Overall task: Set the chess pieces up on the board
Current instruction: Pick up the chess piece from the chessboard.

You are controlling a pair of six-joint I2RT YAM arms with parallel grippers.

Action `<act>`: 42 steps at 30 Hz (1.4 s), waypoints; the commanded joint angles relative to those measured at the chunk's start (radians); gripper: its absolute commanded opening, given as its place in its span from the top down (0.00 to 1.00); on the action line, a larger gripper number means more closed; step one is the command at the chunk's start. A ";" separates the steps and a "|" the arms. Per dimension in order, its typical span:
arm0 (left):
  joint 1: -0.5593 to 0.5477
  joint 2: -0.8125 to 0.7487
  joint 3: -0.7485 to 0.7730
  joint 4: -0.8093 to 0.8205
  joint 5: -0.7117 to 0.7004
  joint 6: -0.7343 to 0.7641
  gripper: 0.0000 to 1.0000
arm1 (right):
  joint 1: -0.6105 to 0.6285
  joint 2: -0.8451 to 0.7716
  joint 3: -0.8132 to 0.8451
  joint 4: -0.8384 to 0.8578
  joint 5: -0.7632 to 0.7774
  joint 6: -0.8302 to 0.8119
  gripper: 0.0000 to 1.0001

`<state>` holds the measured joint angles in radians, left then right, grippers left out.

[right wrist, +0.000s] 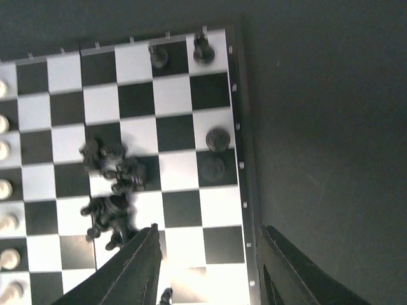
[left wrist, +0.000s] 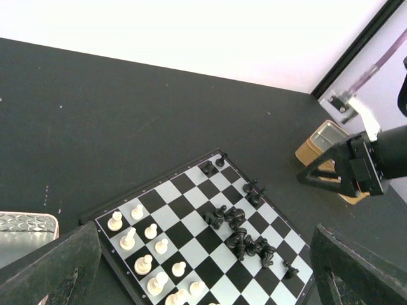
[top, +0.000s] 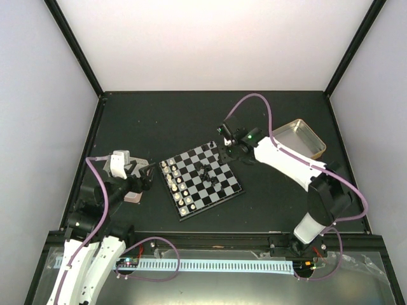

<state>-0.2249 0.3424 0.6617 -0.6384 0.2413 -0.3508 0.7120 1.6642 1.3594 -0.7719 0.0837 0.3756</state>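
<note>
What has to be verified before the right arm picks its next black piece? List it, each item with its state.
1. Right gripper open and empty: ok.
2. Left gripper off the board: ok; it is open and, in the top view, beside the white side.
3. Next black piece standing free: not ok; the black heap mid-board is tangled, with pieces touching and tipped.
4. Bare squares along the black edge: ok; only a few placed black pieces stand there.
5. Piece types in the heap: cannot tell, too small.
6. White pieces in two rows at their edge: ok.
</note>
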 commanded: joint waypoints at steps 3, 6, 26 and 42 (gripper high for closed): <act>-0.004 0.027 -0.010 0.039 0.064 0.004 0.09 | 0.025 -0.087 -0.178 0.086 -0.060 0.067 0.58; -0.004 0.037 -0.022 0.071 0.093 -0.015 0.09 | 0.059 -0.109 -0.243 0.085 -0.065 0.091 0.58; -0.005 0.067 -0.043 0.146 0.183 -0.089 0.10 | 0.240 0.023 -0.318 0.110 -0.019 0.159 0.66; -0.005 0.066 -0.056 0.152 0.197 -0.104 0.10 | 0.241 0.042 -0.330 0.105 0.028 0.170 0.89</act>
<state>-0.2249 0.4137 0.6128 -0.5213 0.4107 -0.4400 0.9478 1.7027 1.0317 -0.6640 0.0700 0.5335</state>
